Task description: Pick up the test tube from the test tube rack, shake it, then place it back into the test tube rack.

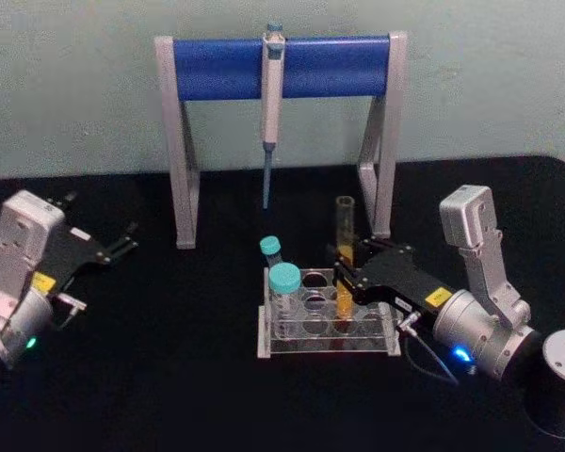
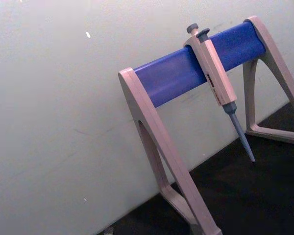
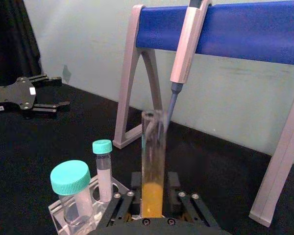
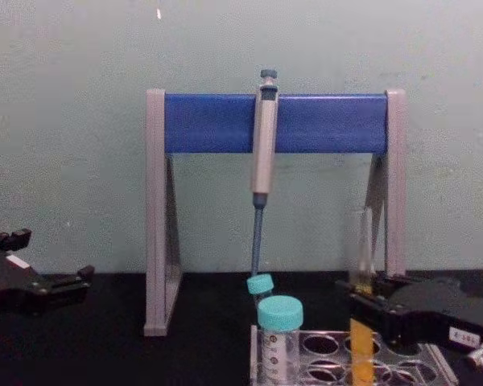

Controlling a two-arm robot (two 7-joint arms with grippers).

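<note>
The test tube (image 1: 344, 235) is a tall clear glass tube with orange-yellow liquid in its lower part. It stands upright in the clear plastic test tube rack (image 1: 292, 344) at the table's middle front. My right gripper (image 1: 344, 268) reaches in from the right and is shut on the test tube just above the rack's top plate. In the right wrist view the test tube (image 3: 153, 147) rises between the black fingers (image 3: 174, 183). From the chest view the test tube (image 4: 361, 241) still reaches down into the rack (image 4: 322, 342). My left gripper (image 1: 122, 247) rests open at the far left.
A grey-and-blue pipette stand (image 1: 282, 66) stands behind the rack with a grey pipette (image 1: 271, 104) hanging from it. Two teal-capped vials (image 1: 284, 282) sit in the rack's left holes. A dark cylinder with a grey lid (image 1: 560, 377) stands at the right front.
</note>
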